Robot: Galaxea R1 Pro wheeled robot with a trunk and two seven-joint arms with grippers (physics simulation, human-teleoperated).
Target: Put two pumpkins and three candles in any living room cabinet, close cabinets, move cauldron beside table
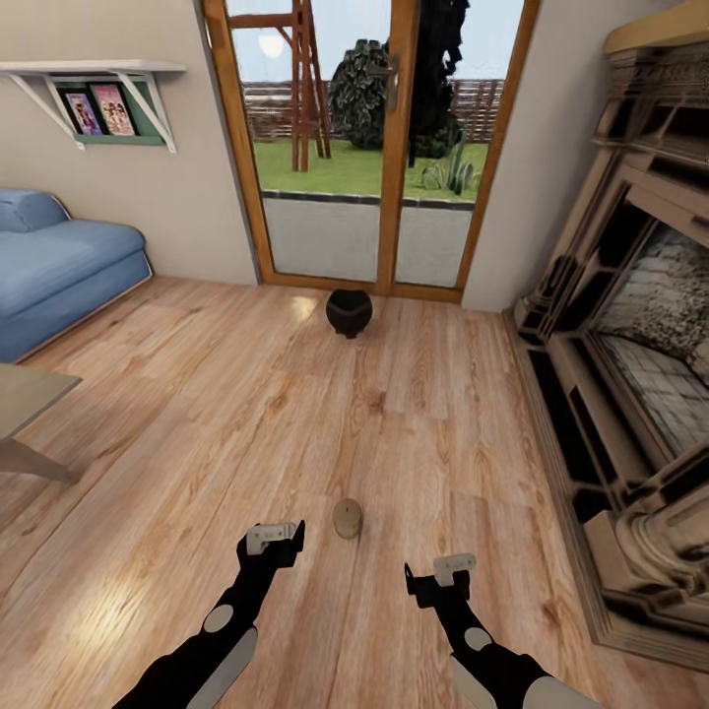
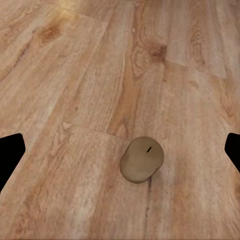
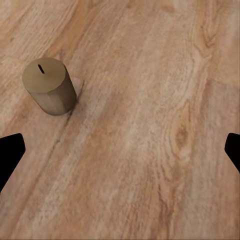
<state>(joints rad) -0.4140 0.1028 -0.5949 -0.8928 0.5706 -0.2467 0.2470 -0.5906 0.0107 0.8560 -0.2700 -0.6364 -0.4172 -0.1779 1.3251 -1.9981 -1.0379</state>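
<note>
A candle (image 1: 347,518) stands upright on the wood floor between the left gripper (image 1: 273,541) and right gripper (image 1: 440,576), both spread and empty; next, likely, a lowering grasp.

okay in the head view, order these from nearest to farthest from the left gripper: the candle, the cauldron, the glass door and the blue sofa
1. Candle: on the floor just ahead of the left gripper, slightly toward the right arm's side.
2. Cauldron: farther ahead on the floor, before the door.
3. Blue sofa and glass door: sofa far at the left wall, door at the back; too close to call.
</note>
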